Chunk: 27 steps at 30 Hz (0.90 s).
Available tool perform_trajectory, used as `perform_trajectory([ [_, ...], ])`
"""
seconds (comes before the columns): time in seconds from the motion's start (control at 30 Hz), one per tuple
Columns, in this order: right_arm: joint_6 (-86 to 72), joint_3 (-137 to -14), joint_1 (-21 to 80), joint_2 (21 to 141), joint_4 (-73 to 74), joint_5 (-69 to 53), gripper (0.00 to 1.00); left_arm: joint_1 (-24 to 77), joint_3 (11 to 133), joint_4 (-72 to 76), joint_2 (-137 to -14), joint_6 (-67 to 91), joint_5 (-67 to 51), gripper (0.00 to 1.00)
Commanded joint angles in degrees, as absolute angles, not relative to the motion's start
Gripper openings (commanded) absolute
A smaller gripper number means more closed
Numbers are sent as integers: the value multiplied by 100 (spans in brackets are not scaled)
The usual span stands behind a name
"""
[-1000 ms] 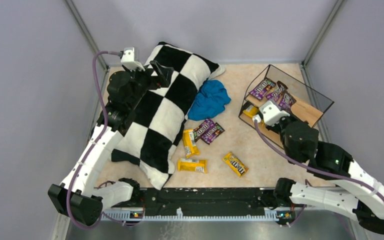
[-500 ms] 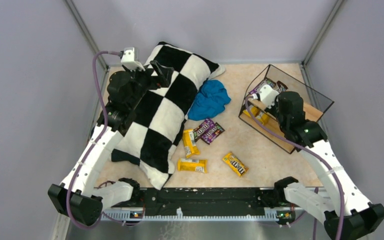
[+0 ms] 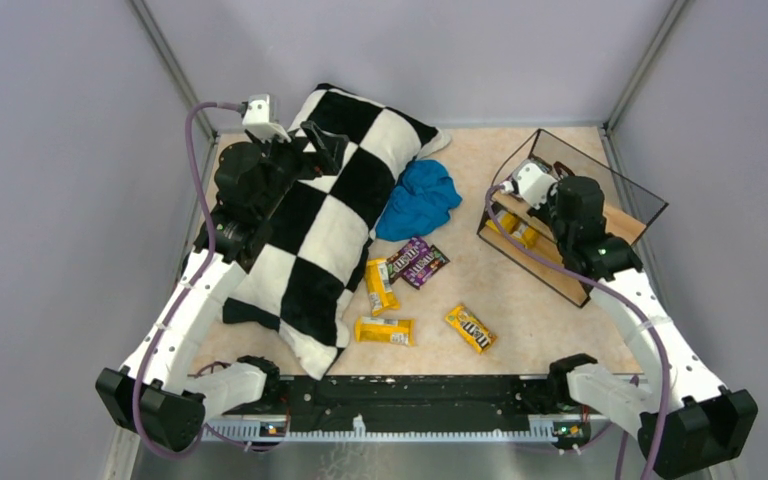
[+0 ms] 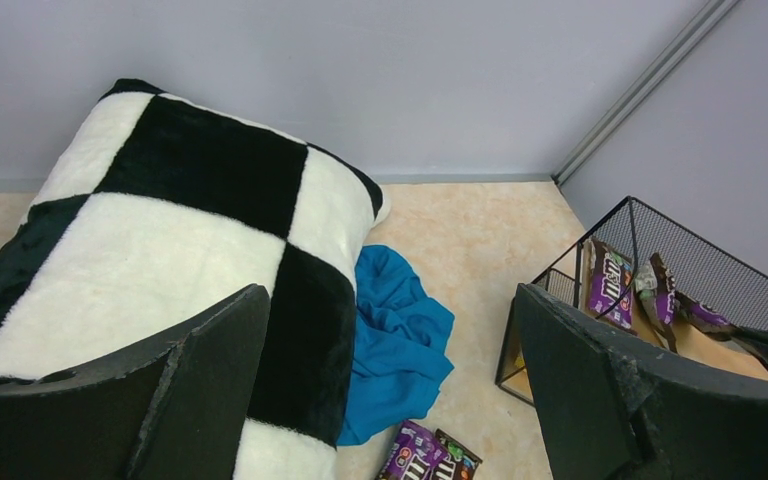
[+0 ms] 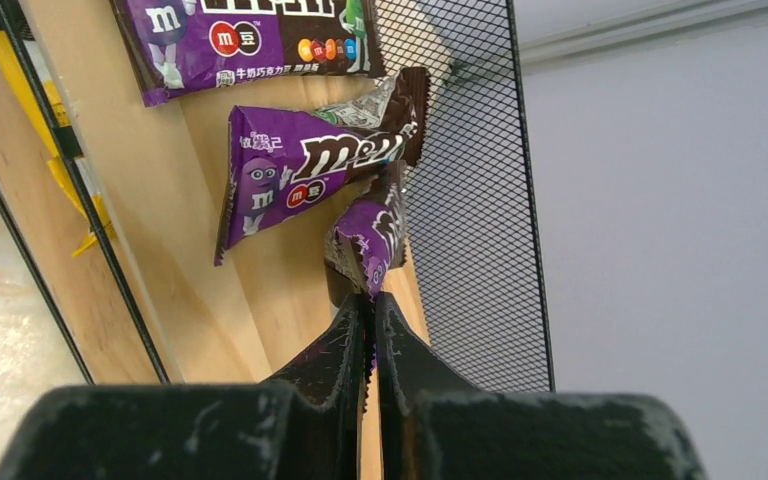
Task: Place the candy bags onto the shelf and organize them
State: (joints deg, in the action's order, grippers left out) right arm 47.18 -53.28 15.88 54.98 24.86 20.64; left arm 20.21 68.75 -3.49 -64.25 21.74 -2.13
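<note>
Both hands hover: right hand (image 5: 371, 300) pinching a purple bag (image 5: 365, 245) above the shelf (image 5: 250, 300), left hand (image 4: 388, 295) spread.

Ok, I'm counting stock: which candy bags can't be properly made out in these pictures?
- Top external: the right arm covers much of the shelf, hiding the bags on top.
- Right wrist: the uppermost purple bag is cut off by the picture's top edge; the lower-tier yellow bag is partly behind the upper board.
- Left wrist: the loose purple bags are cut off by the bottom edge.

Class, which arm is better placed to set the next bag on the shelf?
Right. Its hand is over the shelf, shut on a purple bag; the left hand hangs open over the pillow.
</note>
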Motion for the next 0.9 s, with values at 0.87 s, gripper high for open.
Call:
perform_trajectory([
  [0.87, 4378, -5148, 1494, 5174, 2424, 1496, 30, 2038, 6864, -53, -6477, 2215, -523, 99],
])
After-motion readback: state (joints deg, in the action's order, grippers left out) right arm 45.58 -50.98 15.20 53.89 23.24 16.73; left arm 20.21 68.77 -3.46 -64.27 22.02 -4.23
